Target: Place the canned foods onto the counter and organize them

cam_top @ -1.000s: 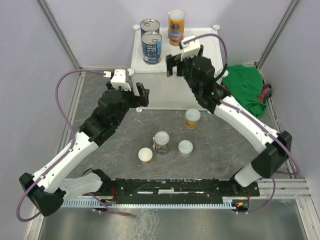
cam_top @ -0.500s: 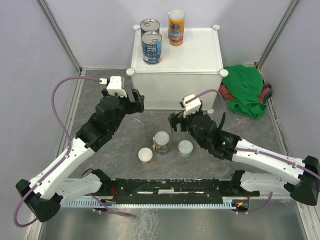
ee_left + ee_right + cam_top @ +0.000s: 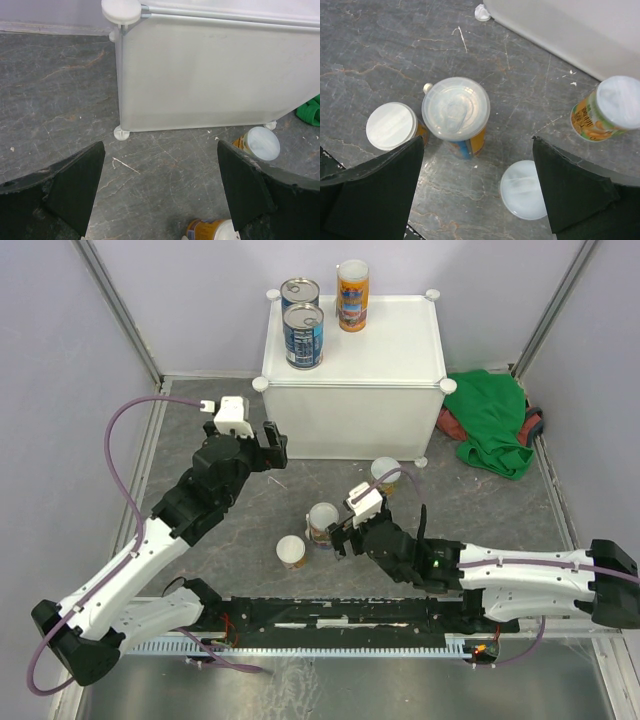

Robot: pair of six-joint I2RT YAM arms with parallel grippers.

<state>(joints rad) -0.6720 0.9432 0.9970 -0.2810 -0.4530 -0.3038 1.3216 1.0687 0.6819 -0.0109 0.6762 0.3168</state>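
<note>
left gripper (image 3: 265, 447): hanging above the grey floor (image 3: 470, 502) just in front of the counter's near left corner. Its fingers (image 3: 75, 185) are spreading wide, holding nothing and touching nothing.
right gripper (image 3: 352, 534): hovering low over the cluster of cans on the floor, jaws gaping wide. Its fingers (image 3: 570, 190) are flanking the group from above and gripping none of the cans. I am seeing no contact.
counter (image 3: 390, 340): standing at the far side of the floor, carrying three cans on its far left part.
rear blue can (image 3: 300, 290): standing upright at the counter's far left corner, pull-tab top facing up, long axis vertical.
front blue can (image 3: 303, 335): standing upright just in front of the rear blue can, top facing up. I cannot tell whether the two are touching.
tall orange can (image 3: 352, 295): standing upright at the counter's far edge, just right of the rear blue can.
clear-lidded can (image 3: 456, 110): standing upright on the floor beneath the right gripper's gap, nearer one finger than the other, lid facing up.
small white-lidded can (image 3: 391, 126): sitting upright just beside the clear-lidded can. It is shorter, with its lid facing up.
pale-lidded can (image 3: 522, 190): standing upright on the floor, apart from the others, seen lid-on. The right arm is hiding it in the top view.
orange-labelled can (image 3: 385, 476): standing upright on the floor near the counter's near right foot, lid facing up.
green cloth (image 3: 495, 420): lying crumpled on the floor, right of the counter.
</note>
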